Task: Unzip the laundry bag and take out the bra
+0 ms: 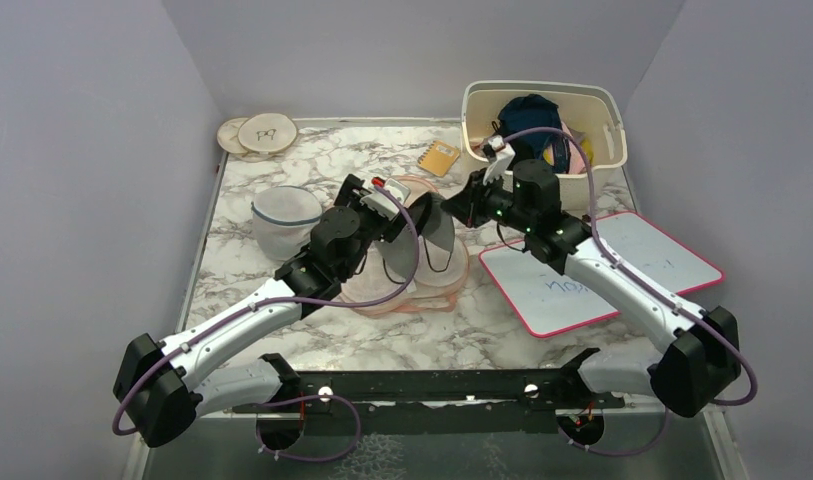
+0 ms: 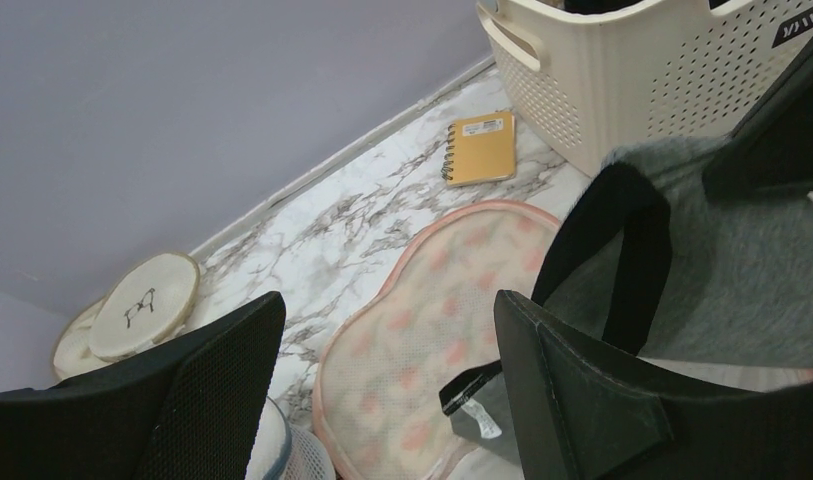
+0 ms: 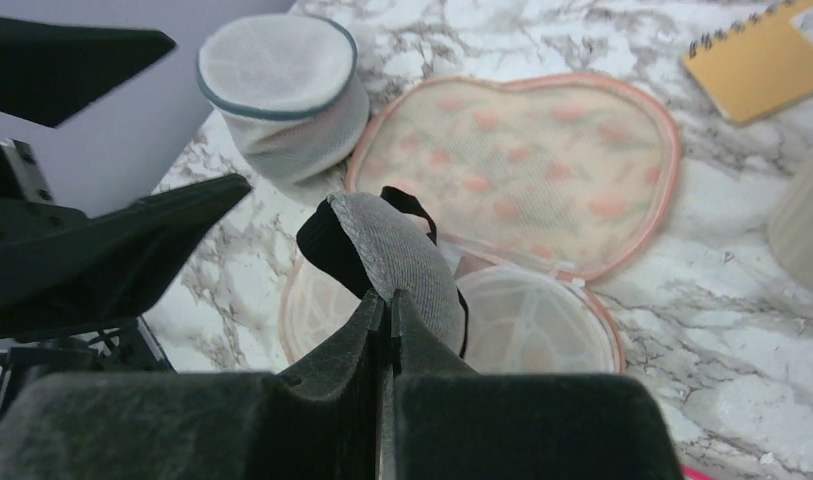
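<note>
The peach laundry bag (image 1: 422,290) lies open in the middle of the table, its printed flap (image 3: 522,165) folded back and its pale inner cups showing. It also shows in the left wrist view (image 2: 432,320). My right gripper (image 3: 389,298) is shut on a grey bra (image 3: 387,245) with black straps and holds it above the open bag. In the top view the right gripper (image 1: 462,207) has the bra (image 1: 427,230) hanging from it. My left gripper (image 2: 387,310) is open and empty, just left of the bra (image 2: 722,270) and above the bag. It also shows in the top view (image 1: 397,205).
A white mesh dome (image 1: 285,215) with a blue rim stands left of the bag. A cream basket (image 1: 542,125) with clothes stands at the back right, with a yellow notebook (image 1: 440,157) beside it. A pink-edged whiteboard (image 1: 602,270) lies at the right. Round hoops (image 1: 257,133) lie at the back left.
</note>
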Controlling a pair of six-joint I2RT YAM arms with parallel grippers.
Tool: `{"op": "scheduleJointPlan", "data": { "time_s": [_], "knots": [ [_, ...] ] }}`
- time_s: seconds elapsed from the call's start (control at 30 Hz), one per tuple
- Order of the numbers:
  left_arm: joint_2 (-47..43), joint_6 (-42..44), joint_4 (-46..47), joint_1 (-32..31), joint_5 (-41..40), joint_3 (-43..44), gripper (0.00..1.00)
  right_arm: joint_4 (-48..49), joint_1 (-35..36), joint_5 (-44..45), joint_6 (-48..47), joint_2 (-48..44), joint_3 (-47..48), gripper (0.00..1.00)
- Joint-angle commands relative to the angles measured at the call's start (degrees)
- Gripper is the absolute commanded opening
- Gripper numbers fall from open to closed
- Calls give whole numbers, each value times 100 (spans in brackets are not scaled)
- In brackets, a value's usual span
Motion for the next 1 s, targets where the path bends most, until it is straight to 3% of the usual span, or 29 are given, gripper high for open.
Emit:
{"op": "scheduleJointPlan", "data": {
  "time_s": [0.0, 0.37, 0.7, 0.97],
  "knots": [
    [-265, 66, 164, 32, -339, -6, 70, -189, -16, 384, -207, -399, 407, 1],
    [-939, 49, 699, 41, -940, -413, 68, -989, -18, 1620, -875, -627, 1774, 1],
    [-925, 17, 702, 101, -871, -397, 68, -1421, -68, 3368, -1648, 170, 3536, 1],
    [-875, 56, 702, 120, -925, -414, 68, -1572, -967, 3156, -1589, 1058, 4629, 1]
  ]
}}
